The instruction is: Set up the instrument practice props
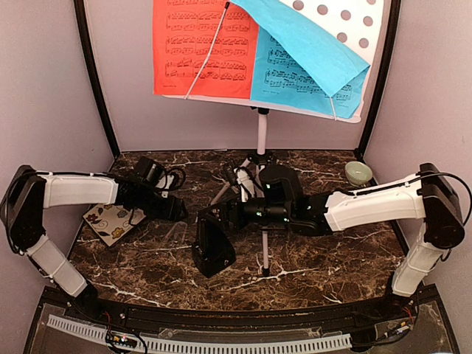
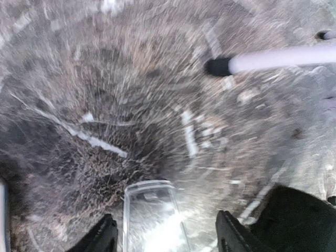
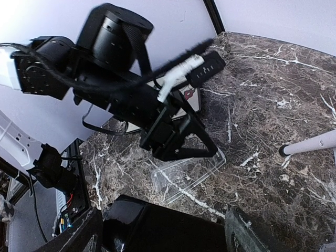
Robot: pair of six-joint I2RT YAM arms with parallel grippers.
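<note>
The white perforated music stand (image 1: pixel 346 18) stands at the back on its tripod legs (image 1: pixel 262 221). It carries a red sheet (image 1: pixel 203 48) and a blue sheet (image 1: pixel 310 55) whose top corner is folded over. The black pyramid metronome (image 1: pixel 214 254) stands on the marble in front of the tripod. My right gripper (image 3: pixel 163 231) is open near the top of the metronome (image 3: pixel 168 228). My left gripper (image 2: pixel 167 237) is open, low over a clear plastic cover (image 2: pixel 152 215) that lies flat on the table. The cover also shows in the right wrist view (image 3: pixel 186 170).
A square floral tile (image 1: pixel 110 220) lies under the left arm at the left. A small pale green bowl (image 1: pixel 358 173) sits at the back right. A white tripod leg with a black foot (image 2: pixel 220 65) lies just ahead of the left gripper. Grey walls enclose the table.
</note>
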